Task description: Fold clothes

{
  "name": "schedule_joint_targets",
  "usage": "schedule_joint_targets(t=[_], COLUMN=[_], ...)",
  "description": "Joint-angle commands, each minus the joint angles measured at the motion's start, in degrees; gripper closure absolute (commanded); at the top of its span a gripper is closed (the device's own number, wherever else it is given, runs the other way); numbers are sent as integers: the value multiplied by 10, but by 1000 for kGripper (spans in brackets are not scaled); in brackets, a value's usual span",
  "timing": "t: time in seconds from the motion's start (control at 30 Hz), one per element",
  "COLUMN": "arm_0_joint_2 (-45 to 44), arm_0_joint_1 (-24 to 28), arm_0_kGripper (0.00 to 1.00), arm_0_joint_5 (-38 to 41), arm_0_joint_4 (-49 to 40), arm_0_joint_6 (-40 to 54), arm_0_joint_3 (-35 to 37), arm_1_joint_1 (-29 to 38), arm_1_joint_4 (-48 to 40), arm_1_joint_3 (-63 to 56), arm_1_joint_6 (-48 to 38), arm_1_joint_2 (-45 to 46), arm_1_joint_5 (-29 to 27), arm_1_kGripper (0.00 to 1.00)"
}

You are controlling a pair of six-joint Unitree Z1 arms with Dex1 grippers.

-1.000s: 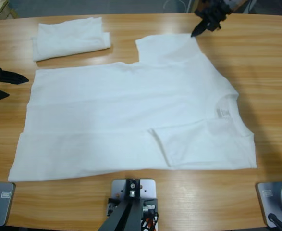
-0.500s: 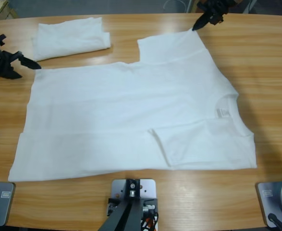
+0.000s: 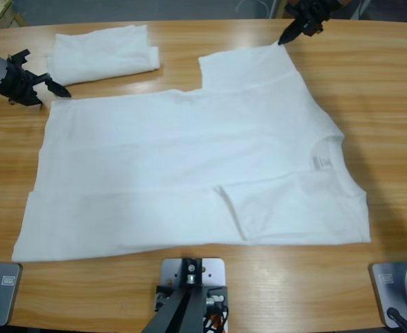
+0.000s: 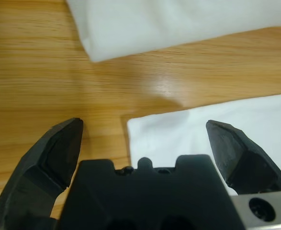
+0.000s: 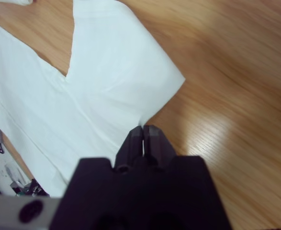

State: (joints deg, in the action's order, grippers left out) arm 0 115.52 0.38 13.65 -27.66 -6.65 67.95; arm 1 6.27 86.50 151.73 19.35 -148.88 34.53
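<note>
1. The right gripper (image 5: pixel 143 128) has its jaws clenched on the edge of the shirt (image 3: pixel 189 166), at the far sleeve (image 3: pixel 245 69); in the right wrist view the cloth puckers into the closed tips.
2. The left gripper (image 4: pixel 145 127) has its jaws released and spread wide, with the shirt's far hem corner (image 4: pixel 135 125) lying between them on the wood and not yet gripped.
3. The step in hand looks like taking the far edge at both ends so it can be lifted and carried over toward the near edge. To do it well, the left jaws should go down until one tip slides under the corner and the other sits on top, then close on the cloth alone.
4. Both ends should rise together and level, or the cloth will skew and the fold line wander.
5. The shirt lies flat across the middle of the worktop (image 3: pixel 390 104), collar and grey neck label (image 3: pixel 321 161) toward the right arm's side, with the near sleeve (image 3: pixel 258 208) already turned in over the body.
6. A folded white garment (image 3: pixel 99 54) sits just beyond the left gripper, near the corner but apart from it; the jaws should keep off it.
7. The worktop is smooth, glossy wood, so cloth should slide easily.
8. Beyond the far edge, a dark floor, a wooden object at the upper left corner, and equipment and cables at the upper right show.
</note>
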Motion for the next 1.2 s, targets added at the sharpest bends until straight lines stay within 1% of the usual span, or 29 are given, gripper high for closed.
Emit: schedule_joint_targets(t=[0.03, 0.07, 0.1, 0.33, 0.37, 0.4, 0.43, 0.53, 0.67, 0.7, 0.73, 0.77, 0.8, 0.97, 1.07, 1.1, 1.2], arm_0_joint_2=[63, 63, 63, 81, 82, 82, 80, 91, 91, 87, 85, 81, 76, 92, 86, 79, 65], arm_0_joint_1=[-28, -29, -30, -34, -34, -34, -32, -34, -34, -34, -32, -32, -33, -43, -58, -63, -88], arm_0_kGripper=[270, 309, 384, 400, 416, 540, 643, 645, 645, 705, 909, 996, 1000, 1000, 1000, 1000, 1000], arm_0_joint_5=[3, 5, 5, -10, -12, -8, 10, 23, 12, 10, 8, 5, -5, 3, -16, -25, -82], arm_0_joint_4=[-46, -48, -52, -82, -83, -83, -83, -105, -115, -116, -119, -123, -124, -124, -124, -124, -134], arm_0_joint_6=[4, 4, 4, 7, 12, 24, 44, 68, 81, 82, 82, 82, 82, 90, 90, 91, 95], arm_0_joint_3=[-8, -7, -6, 17, 20, 24, 31, 53, 59, 59, 58, 59, 59, 64, 62, 64, 81], arm_1_joint_1=[0, 0, 0, -2, -3, -3, -3, -5, -7, -7, -7, -7, -7, -7, -7, -7, -7], arm_1_joint_4=[10, 10, 10, 10, 11, 11, 11, 11, 11, 11, 11, 11, 11, 12, 12, 12, 12], arm_1_joint_3=[13, 13, 13, 15, 14, 14, 14, 13, 11, 11, 11, 11, 11, 10, 10, 10, 10], arm_1_joint_6=[7, 7, 7, 7, 8, 8, 8, 8, 8, 8, 8, 8, 8, 8, 8, 8, 8], arm_1_joint_2=[-19, -20, -20, -18, -18, -18, -18, -15, -14, -15, -15, -16, -16, -15, -15, -15, -15], arm_1_joint_5=[-10, -10, -10, -8, -8, -8, -8, -7, -6, -6, -6, -5, -5, -5, -5, -5, -5], arm_1_kGripper=[1000, 1000, 1000, 1000, 1000, 1000, 1000, 1000, 1000, 1000, 1000, 1000, 1000, 1000, 1000, 1000, 1000])
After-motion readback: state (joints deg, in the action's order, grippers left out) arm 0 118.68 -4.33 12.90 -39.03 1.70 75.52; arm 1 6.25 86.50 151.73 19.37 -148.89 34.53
